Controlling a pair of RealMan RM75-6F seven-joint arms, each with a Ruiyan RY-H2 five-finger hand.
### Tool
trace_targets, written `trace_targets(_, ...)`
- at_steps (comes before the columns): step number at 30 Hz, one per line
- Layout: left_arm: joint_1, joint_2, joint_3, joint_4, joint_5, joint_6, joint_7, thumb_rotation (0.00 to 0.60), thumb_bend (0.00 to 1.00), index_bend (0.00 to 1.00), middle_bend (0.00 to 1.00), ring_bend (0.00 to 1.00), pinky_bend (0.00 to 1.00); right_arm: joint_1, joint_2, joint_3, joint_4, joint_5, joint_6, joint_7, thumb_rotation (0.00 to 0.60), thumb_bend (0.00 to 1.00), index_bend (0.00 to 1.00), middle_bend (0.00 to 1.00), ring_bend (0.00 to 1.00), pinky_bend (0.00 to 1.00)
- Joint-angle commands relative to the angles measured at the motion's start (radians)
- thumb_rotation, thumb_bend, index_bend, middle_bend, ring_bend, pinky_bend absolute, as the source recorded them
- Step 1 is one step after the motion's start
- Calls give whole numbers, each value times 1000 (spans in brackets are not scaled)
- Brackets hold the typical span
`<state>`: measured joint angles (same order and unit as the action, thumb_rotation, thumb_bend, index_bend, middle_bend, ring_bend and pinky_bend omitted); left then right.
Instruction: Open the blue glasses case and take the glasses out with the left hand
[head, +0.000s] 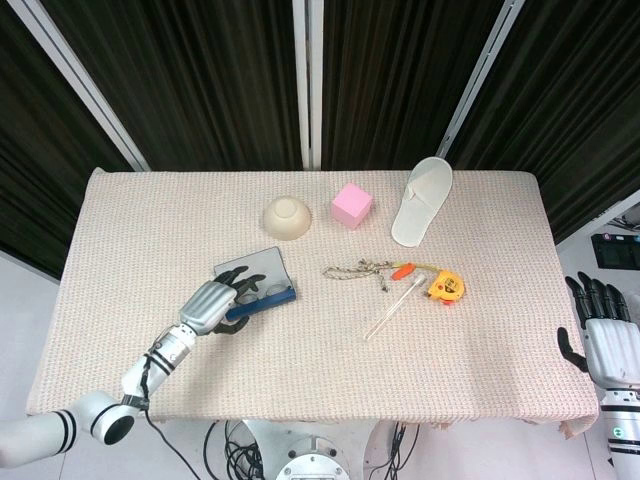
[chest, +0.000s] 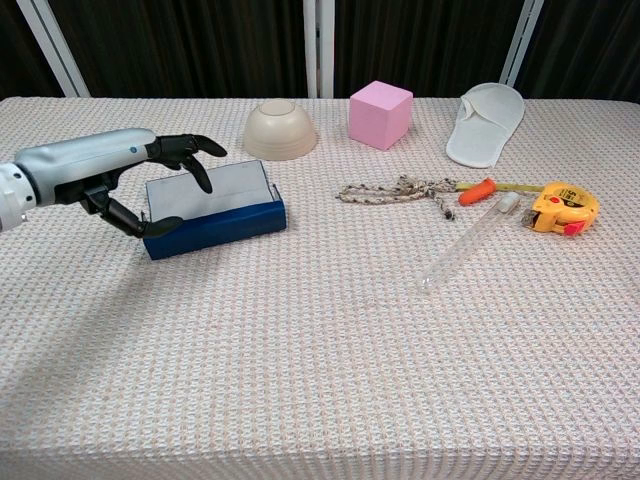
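The blue glasses case (chest: 215, 222) lies open left of the table's middle, its grey lid (chest: 215, 186) standing up at the back. My left hand (chest: 105, 172) reaches over the case's left end, with its dark fingers (head: 243, 286) dipping into the case (head: 268, 298) and the thumb in front of the blue wall. The fingers are spread and I see nothing gripped. They cover only part of the glasses in the head view, and the front wall hides the glasses in the chest view. My right hand (head: 604, 328) hangs off the table's right edge, fingers straight and holding nothing.
Behind the case sit an upturned beige bowl (head: 284, 216), a pink cube (head: 352, 204) and a white slipper (head: 422, 200). To its right lie a rope (head: 358, 270), an orange-tipped tool (head: 403, 270), a clear tube (head: 395, 308) and a yellow tape measure (head: 447, 287).
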<state>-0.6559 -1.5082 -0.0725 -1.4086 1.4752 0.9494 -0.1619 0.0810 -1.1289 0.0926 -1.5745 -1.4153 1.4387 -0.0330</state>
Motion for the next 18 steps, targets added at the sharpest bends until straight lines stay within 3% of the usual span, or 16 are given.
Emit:
trace_targets(1, -24, -2, 21, 1, 56, -1, -46, 600, 389, 100, 257, 0, 135, 0, -1, -1, 1, -1, 0, 1, 600, 434, 0, 0, 0, 2)
trace_targets(8, -70, -54, 41, 53, 141, 9, -65, 600, 387, 88, 267, 0, 135, -1, -5, -2, 13, 4, -6, 11, 600, 434, 0, 0, 0, 2)
trace_targets(18, -125, -164, 43, 217, 191, 12, 135, 600, 360, 73, 267, 0, 126, -3, -7, -2, 33, 8, -9, 36, 600, 435, 0, 0, 0, 2)
